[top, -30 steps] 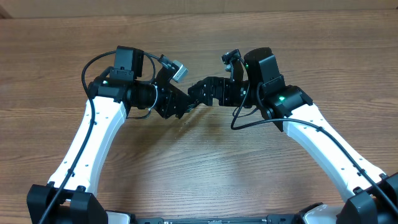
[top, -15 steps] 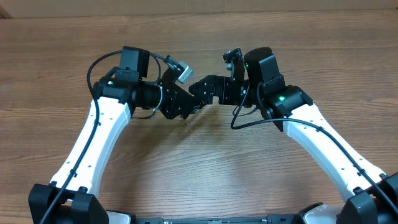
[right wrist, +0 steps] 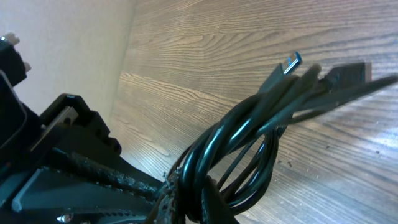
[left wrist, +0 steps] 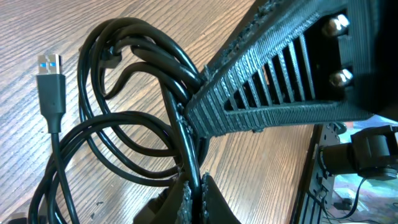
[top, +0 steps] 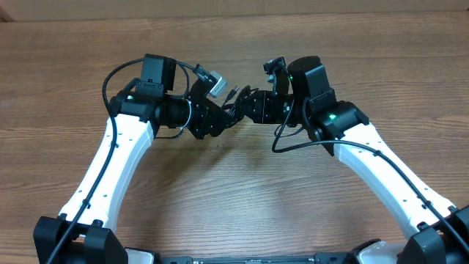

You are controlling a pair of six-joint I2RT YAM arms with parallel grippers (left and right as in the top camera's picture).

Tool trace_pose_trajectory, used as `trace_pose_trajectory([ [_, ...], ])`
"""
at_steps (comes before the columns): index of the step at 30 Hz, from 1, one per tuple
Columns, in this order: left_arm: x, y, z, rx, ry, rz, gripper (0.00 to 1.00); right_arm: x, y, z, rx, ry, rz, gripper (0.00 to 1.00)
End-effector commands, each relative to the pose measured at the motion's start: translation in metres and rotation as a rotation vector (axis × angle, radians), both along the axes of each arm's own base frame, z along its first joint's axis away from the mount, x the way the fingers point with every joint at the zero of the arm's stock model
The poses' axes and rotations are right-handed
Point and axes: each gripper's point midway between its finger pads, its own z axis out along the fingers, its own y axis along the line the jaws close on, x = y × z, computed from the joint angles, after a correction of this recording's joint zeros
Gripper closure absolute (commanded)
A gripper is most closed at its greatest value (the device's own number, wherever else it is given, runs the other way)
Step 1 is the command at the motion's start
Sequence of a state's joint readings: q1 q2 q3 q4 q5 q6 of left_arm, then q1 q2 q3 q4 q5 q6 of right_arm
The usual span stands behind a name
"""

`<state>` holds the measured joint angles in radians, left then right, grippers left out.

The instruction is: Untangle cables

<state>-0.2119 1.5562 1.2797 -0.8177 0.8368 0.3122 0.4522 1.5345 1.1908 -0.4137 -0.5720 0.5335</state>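
Note:
The cables (left wrist: 118, 134) are a bundle of thin black loops held above the wooden table between both arms. A USB plug (left wrist: 51, 84) with a silver tip hangs at the bundle's left in the left wrist view. My left gripper (left wrist: 194, 186) is shut on one black strand of the cables. My right gripper (right wrist: 189, 194) is shut on several strands of the bundle (right wrist: 261, 118), and plug ends (right wrist: 291, 62) stick out beyond it. In the overhead view the left gripper (top: 222, 117) and right gripper (top: 242, 108) meet almost tip to tip, with a plug (top: 231, 93) poking up between them.
The wooden table (top: 242, 198) lies under both arms. The right gripper's ribbed black finger (left wrist: 267, 93) crosses the left wrist view right beside the cables. Thicker black wires (top: 110, 77) loop off each arm.
The right gripper was open and has shut on the cable bundle. The bundle is now pulled up between the two grippers, plug ends showing. The left arm shifted slightly right.

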Motion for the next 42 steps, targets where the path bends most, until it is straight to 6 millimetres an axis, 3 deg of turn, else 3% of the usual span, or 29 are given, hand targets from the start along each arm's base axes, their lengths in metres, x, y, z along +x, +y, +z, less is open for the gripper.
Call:
trace_pose_trajectory([
  [1,-0.004,-0.006,0.006,-0.039,0.006,-0.025,0.96,0.005,-0.004,0.012,-0.004,-0.048,-0.024,0.96],
  [10,0.002,0.001,-0.001,0.013,0.0,0.014,0.96,0.003,-0.004,0.011,-0.005,-0.04,-0.021,0.96],
  [16,0.028,0.044,-0.029,0.22,0.094,0.322,0.96,-0.001,-0.007,0.005,-0.022,-0.008,-0.022,0.96],
  [20,0.037,0.065,-0.037,0.285,0.127,0.457,0.96,-0.003,-0.006,0.004,-0.02,0.0,-0.017,0.96],
  [31,0.039,0.07,-0.039,0.31,0.12,0.479,0.96,-0.015,0.007,0.019,0.067,0.002,0.08,0.96],
  [36,0.036,0.062,-0.036,0.272,0.126,0.439,0.96,-0.015,0.007,0.018,0.064,0.001,0.076,0.96],
  [37,0.035,0.059,-0.034,0.256,0.123,0.415,0.96,-0.014,0.006,0.018,0.06,0.0,0.07,0.94],
  [40,0.027,0.042,-0.025,0.179,0.093,0.289,0.96,-0.01,0.002,0.014,0.035,-0.001,0.043,0.7],
  [41,0.023,0.036,-0.021,0.15,0.079,0.242,0.96,-0.009,0.0,0.012,0.024,0.001,0.03,0.54],
  [42,0.021,0.033,-0.019,0.137,0.071,0.218,0.96,-0.007,-0.002,0.009,0.009,0.005,0.015,0.5],
])
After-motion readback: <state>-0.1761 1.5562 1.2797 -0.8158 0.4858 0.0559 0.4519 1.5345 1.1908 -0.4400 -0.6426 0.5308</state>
